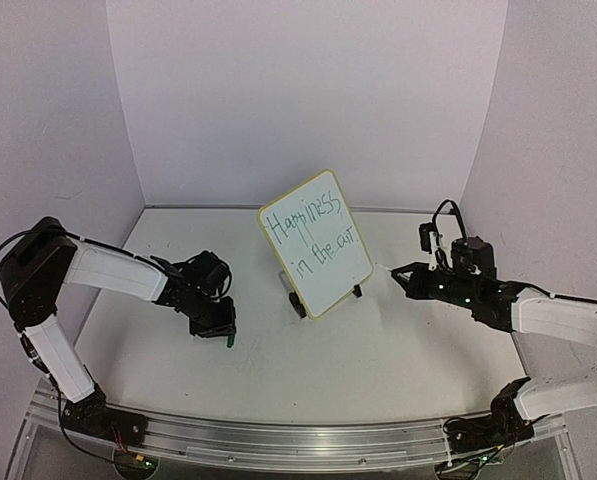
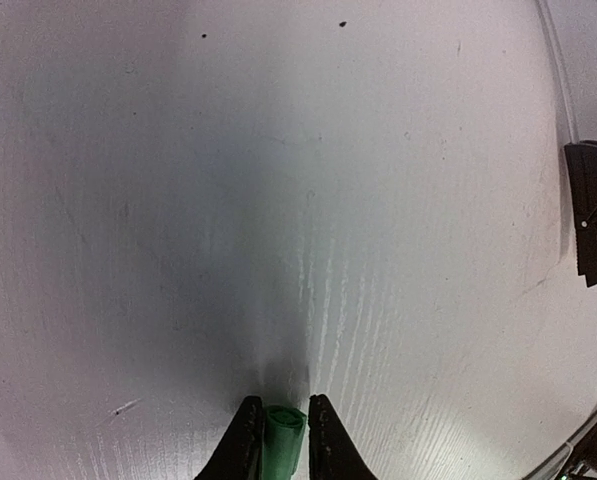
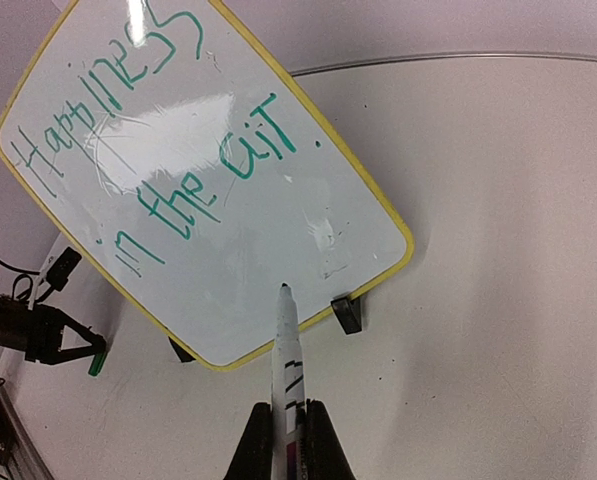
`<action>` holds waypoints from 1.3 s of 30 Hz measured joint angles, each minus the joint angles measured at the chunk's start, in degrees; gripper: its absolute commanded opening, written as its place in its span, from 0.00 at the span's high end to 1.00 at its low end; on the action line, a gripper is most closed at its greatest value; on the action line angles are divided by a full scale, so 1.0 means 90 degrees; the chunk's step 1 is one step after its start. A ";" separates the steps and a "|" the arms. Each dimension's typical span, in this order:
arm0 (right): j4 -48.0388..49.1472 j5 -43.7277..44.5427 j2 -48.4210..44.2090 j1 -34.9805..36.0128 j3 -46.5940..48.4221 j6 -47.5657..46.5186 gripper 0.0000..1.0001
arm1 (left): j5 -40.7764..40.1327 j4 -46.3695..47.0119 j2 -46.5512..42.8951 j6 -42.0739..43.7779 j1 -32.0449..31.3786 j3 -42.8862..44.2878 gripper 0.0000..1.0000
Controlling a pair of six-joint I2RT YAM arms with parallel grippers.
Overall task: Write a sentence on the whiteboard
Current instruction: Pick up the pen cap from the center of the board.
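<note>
The whiteboard [image 1: 323,285] stands tilted on its black feet [image 3: 346,313] at mid-table, yellow-framed. The sentence [image 1: 311,232] on it is green handwriting in two lines, "Happiness" above "in the air" [image 3: 128,130]. My right gripper [image 3: 289,410] is shut on a slim white marker [image 3: 286,345]. The marker is uncapped and its tip hovers by the bare lower corner of the whiteboard [image 3: 248,290]; I cannot tell whether it touches. My left gripper [image 2: 281,415] sits low over the table left of the board, jaws closed against a green cap [image 2: 283,440]. That cap [image 1: 229,340] points down at the table.
A metal rail [image 1: 298,440] runs along the near table edge, with both arm bases on it. White walls close in the back and sides. In the left wrist view a black fitting [image 2: 593,225] sits at the right edge.
</note>
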 measured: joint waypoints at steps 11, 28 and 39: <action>-0.0003 0.0000 -0.0002 0.0000 -0.0042 0.0000 1.00 | -0.0270 -0.0728 0.0023 0.0454 -0.0080 0.0238 0.81; -0.0004 -0.0008 -0.0120 0.0081 -0.0141 -0.0006 1.00 | -0.0487 -0.1074 0.0216 0.0429 -0.0261 0.0502 0.97; 0.0213 0.0471 -0.0617 0.1116 -0.0312 0.0035 1.00 | -0.0475 -0.0238 -0.0117 -0.0215 -0.0273 -0.0049 1.00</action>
